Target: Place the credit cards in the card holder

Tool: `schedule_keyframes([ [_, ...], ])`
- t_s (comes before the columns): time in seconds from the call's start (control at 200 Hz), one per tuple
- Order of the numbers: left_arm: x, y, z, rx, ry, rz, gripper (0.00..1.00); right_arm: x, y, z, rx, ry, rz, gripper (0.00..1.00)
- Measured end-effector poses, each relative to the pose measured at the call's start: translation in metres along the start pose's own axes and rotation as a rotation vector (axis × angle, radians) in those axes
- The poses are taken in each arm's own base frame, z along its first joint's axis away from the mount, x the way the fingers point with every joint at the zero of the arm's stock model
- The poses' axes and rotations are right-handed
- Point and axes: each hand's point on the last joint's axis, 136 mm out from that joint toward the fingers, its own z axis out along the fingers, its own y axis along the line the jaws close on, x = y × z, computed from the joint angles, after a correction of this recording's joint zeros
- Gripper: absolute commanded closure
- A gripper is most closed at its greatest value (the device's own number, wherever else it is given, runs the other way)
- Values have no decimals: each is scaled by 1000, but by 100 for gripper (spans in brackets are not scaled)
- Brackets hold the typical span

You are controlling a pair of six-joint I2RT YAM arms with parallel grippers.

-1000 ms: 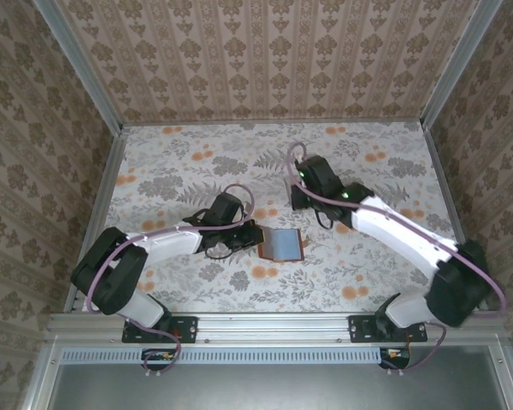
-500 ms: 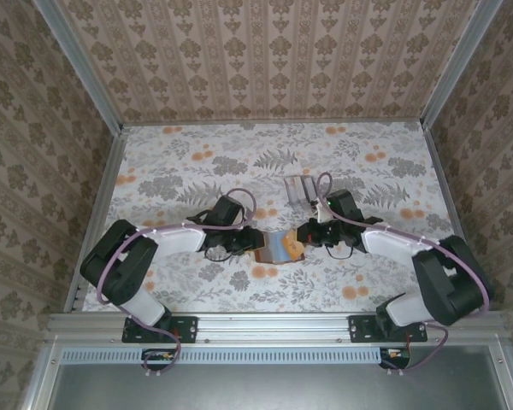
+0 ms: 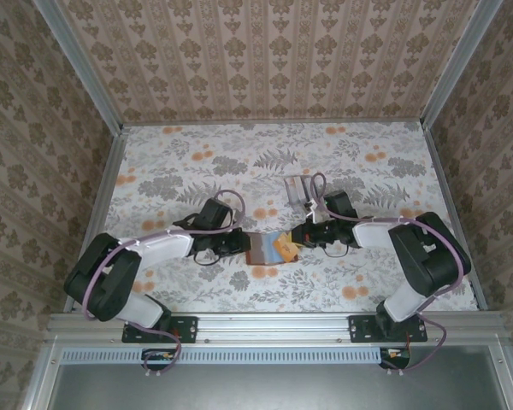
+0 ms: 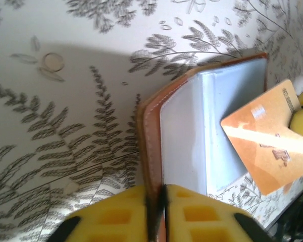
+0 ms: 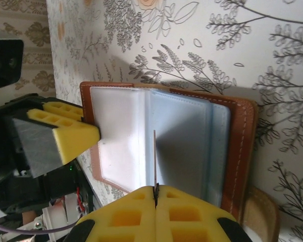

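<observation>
Table w/ floral cloth. Left arm reaches in low from the left; left gripper is closed on the left edge of the card holder. In the left wrist cam the yellow pads pinch the brown leather rim btwn them, no gap. The holder lies open and flat near the table's ctr, closer to the near edge, light-blue clear pockets facing up, brown stitched border round them. An orange-tan credit card is tilted, mostly over the holder's right-hand page, right end reaching the holder's right edge; can't tell if any of it is inside a pocket. In the right wrist cam the card shows edge-on as a thin dark line above the holder's pockets. Right gripper is clamped on that card's right end, pads tight on it, arm coming in low from the right. Farther back and slightly right, a clear plastic tray sits apart from the holder.
</observation>
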Motion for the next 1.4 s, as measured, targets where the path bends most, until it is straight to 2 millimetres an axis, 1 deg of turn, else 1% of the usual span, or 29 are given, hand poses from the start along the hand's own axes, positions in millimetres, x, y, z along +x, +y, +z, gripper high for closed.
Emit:
schedule_keyframes([
  [0.035, 1, 2, -1, -1, -6, 2, 100, 0, 1, 0, -8, 0, -6, 100],
  [0.23, 1, 2, -5, -1, -21, 14, 100, 1, 5, 2, -34, 11, -15, 100],
  [0.305, 1, 2, -5, -2, -21, 20, 100, 3, 2, 5, -35, 25, -15, 100],
  [0.51, 2, 6, 2, -12, -7, 18, 100, 11, -7, 14, -27, 65, 15, 100],
  [0.745, 3, 10, 8, -19, 2, 14, 100, 10, -4, 19, -31, 76, 4, 100],
  [1.065, 3, 12, 11, -22, 4, 12, 100, 4, -8, 27, -43, 62, 34, 100],
  [1.295, 0, 10, 12, -11, -6, 19, 100, -8, -3, 31, -50, 7, 36, 100],
  [1.4, 0, 10, 13, -8, -10, 21, 100, -10, -1, 34, -43, -16, 35, 100],
])
